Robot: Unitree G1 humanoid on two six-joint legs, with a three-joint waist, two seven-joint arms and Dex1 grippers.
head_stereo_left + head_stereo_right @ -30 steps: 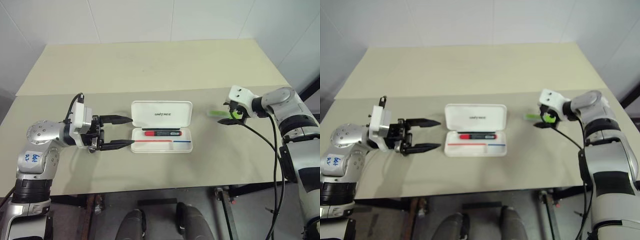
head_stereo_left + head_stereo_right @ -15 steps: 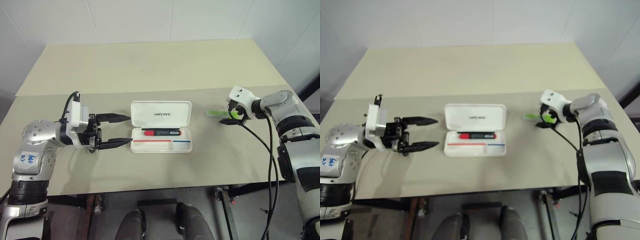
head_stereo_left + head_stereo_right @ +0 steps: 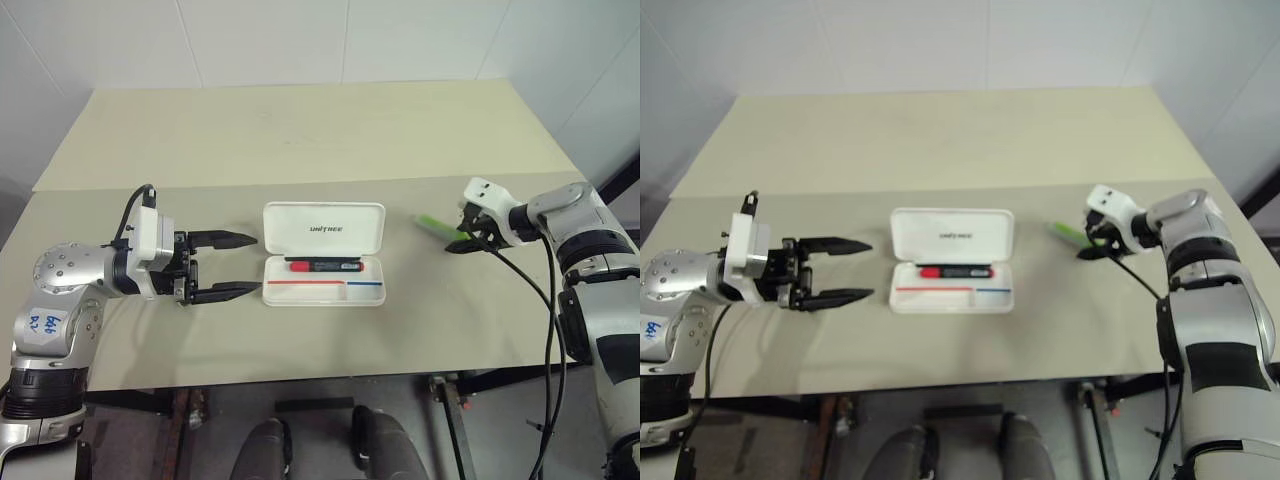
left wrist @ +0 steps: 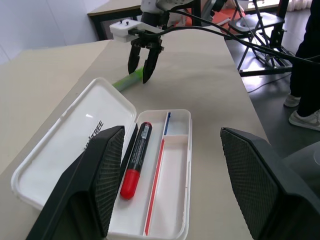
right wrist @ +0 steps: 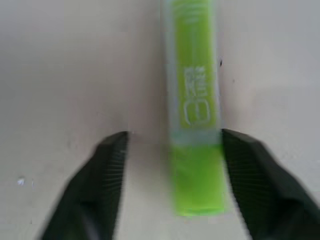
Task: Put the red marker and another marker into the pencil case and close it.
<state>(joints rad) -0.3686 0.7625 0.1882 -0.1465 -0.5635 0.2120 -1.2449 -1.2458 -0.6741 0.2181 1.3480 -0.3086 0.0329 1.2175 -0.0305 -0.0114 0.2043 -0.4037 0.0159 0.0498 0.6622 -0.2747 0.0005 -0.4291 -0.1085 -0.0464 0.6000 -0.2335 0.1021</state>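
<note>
The right gripper [image 3: 462,238] reaches down at a slant over the green highlighter [image 3: 435,224], jaws partly apart with the pen's end between them; one pad seems to touch it, though the blur leaves a real grip unclear. The left gripper [image 3: 238,265] is held level, pointing at the pencil case [image 3: 324,253], jaws wide and empty, just beside the case's left edge. The case lies open mid-desk with the red marker [image 3: 324,266] in its tray. The beige desk [image 3: 300,140] has bare room behind and in front. White walls rise behind; a person's leg and shoe [image 4: 302,107] stand by the far end.
</note>
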